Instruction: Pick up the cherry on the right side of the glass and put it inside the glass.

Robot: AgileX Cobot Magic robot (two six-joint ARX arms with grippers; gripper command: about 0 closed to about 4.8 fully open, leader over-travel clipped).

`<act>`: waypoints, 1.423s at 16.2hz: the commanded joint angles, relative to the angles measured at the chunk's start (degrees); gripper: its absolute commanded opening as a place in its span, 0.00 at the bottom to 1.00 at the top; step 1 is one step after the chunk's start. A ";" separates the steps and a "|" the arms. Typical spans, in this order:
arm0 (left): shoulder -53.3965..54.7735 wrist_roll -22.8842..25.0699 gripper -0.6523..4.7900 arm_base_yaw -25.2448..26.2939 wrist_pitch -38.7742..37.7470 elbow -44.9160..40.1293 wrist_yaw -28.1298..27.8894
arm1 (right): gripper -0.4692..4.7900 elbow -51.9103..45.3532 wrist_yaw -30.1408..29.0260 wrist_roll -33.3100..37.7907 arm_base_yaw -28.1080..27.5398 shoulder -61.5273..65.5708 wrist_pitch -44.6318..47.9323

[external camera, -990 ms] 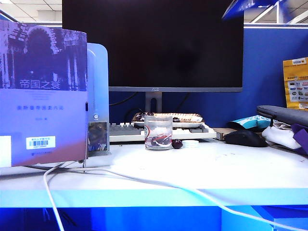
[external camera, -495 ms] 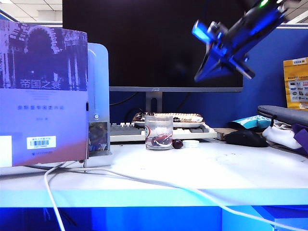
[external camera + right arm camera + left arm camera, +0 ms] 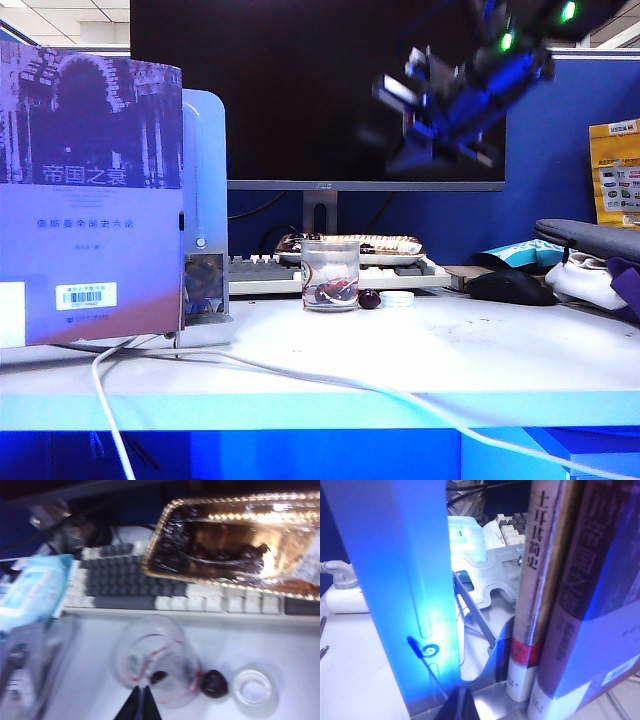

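The clear glass (image 3: 329, 275) stands mid-table in front of the keyboard, with dark fruit and red stems at its bottom. The dark cherry (image 3: 368, 299) lies on the table just right of the glass, touching or nearly touching its base. In the right wrist view the glass (image 3: 155, 662) and the cherry (image 3: 214, 683) lie below my right gripper (image 3: 141, 690), which is shut and empty. In the exterior view the right gripper (image 3: 400, 155) hangs blurred, high above and to the right of the glass. My left gripper (image 3: 461, 696) is shut and empty beside the pale-blue stand (image 3: 395, 580).
A flat white disc (image 3: 396, 298) lies right of the cherry. Behind are a keyboard (image 3: 260, 272), a tray of cherries (image 3: 240, 545), the monitor and a black mouse (image 3: 510, 287). Books (image 3: 90, 190) stand at the left. A white cable (image 3: 300, 375) crosses the table's front.
The right arm has swung into the exterior view from the top right and moved left and lower, toward the space above the glass. The glass, cherry and left arm have not moved.
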 commanded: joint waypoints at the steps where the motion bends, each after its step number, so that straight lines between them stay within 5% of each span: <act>1: -0.20 0.26 0.11 0.04 -0.70 -0.04 0.20 | 0.08 0.24 0.11 0.11 0.04 2.97 1.86; 10: -0.20 0.26 0.11 0.04 -0.68 -0.04 0.20 | 0.08 0.31 -5.03 17.99 0.09 15.21 17.88; 16: -0.20 0.26 0.11 0.04 -0.68 -0.04 0.22 | 0.08 10.95 -5.35 17.86 0.20 20.26 12.90; 20: -0.20 0.26 0.11 0.04 -0.68 -0.04 0.22 | 0.08 16.50 3.26 17.29 0.15 22.10 10.08; 23: -0.20 0.26 0.11 0.04 -0.68 -0.04 0.20 | 0.08 18.05 4.44 12.22 0.07 22.34 4.11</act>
